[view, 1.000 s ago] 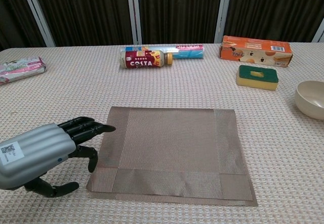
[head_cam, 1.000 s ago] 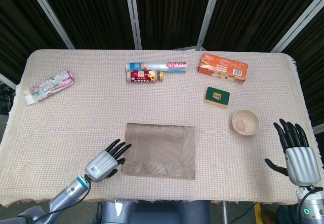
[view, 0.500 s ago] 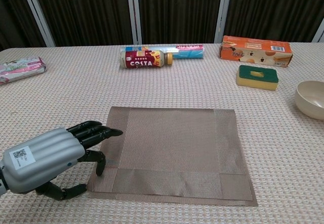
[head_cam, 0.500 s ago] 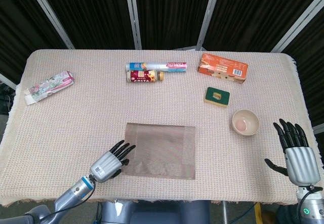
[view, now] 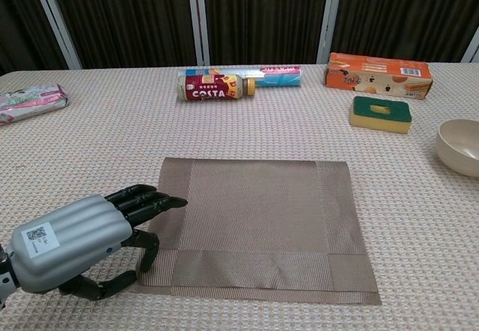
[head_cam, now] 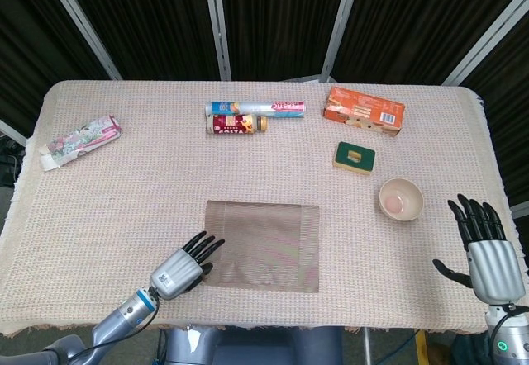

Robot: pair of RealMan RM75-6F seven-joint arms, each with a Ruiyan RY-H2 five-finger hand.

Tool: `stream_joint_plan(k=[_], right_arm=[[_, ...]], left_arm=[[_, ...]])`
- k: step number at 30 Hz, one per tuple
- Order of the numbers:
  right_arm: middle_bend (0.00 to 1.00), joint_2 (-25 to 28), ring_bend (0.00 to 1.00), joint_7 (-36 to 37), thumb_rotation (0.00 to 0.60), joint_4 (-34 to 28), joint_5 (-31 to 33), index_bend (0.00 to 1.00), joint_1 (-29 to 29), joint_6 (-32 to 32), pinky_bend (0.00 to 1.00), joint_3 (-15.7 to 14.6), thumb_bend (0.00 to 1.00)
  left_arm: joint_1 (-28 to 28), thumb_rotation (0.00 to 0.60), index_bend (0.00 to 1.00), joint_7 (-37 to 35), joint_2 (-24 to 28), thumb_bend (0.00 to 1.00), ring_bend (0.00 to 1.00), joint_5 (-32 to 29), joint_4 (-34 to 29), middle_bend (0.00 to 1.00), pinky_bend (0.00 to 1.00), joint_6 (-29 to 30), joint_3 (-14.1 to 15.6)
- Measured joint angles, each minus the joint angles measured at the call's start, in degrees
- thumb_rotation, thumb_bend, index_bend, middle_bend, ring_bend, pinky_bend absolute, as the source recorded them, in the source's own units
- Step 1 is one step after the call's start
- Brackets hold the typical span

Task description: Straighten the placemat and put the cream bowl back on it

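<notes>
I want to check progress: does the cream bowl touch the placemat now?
Apart. The head view shows the cream bowl resting on the tablecloth, right of the placemat, with bare cloth between them.

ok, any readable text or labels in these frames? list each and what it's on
"COSTA": red bottle lying on its side.
QR code, not decodable: back of the left robot hand.
Blue roll behind the bottle: print too blurred.
Orange box: barcode and print too small.
Floral pack: unreadable.
</notes>
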Motion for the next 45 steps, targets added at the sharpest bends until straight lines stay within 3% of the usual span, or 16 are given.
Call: stream_joint_plan(k=[11, 17, 21, 26, 34, 38, 45], right_arm=[[0.00, 0.16, 0.00, 0.48, 0.600, 0.02, -0.72, 0.00, -0.32, 0.30, 0.00, 0.43, 0.00], [0.00, 0.07, 0.00, 0.60, 0.600, -0.08, -0.53, 0.00, -0.49, 0.52, 0.00, 0.93, 0.00], [0.00, -0.03, 0.00, 0.35, 0.600, 0.02, 0.12, 0.00, -0.52, 0.26, 0.00, 1.28, 0.00], [0.00, -0.17, 0.00, 0.01, 0.600, 0.52, 1.27, 0.00, -0.40, -0.52, 0.00, 1.72, 0.00], [0.00, -0.52, 0.00, -0.60, 0.600, 1.79, 3.96, 0.00, -0.13, -1.95, 0.00, 2.89, 0.00], [0.00, -0.63, 0.00, -0.85, 0.600, 2.17, 4.68, 0.00, -0.07, -2.53, 0.00, 3.19, 0.00], [0.00, -1.10, 0.00, -1.35, 0.600, 3.01, 5.35, 0.00, 0.34, -3.68, 0.00, 3.49, 0.00]], left_arm=[[-1.00, 0.600, 0.67, 0.82, -0.21, 0.53, 0.00, -1.73, -1.69, 0.00, 0.00, -0.80, -0.33], [-2.48, 0.600, 0.70, -2.60, 0.16, 0.55, 0.00, -5.21, -5.24, 0.00, 0.00, -2.01, -3.35], [-4.51, 0.600, 0.72, -5.60, 0.69, 0.56, 0.00, -10.50, -8.79, 0.00, 0.00, -4.71, -8.26], [-8.25, 0.600, 0.73, -6.93, 1.30, 0.58, 0.00, -18.07, -11.40, 0.00, 0.00, -8.49, -17.03], [-15.37, 0.600, 0.74, -7.33, 0.50, 0.59, 0.00, -33.94, -5.86, 0.00, 0.00, -14.32, -30.35], [-18.16, 0.600, 0.74, -7.37, -0.27, 0.59, 0.00, -38.80, 1.19, 0.00, 0.00, -16.12, -33.46], [-19.38, 0.600, 0.72, -12.37, -0.73, 0.59, 0.00, -43.40, 11.69, 0.00, 0.00, -18.55, -34.84]])
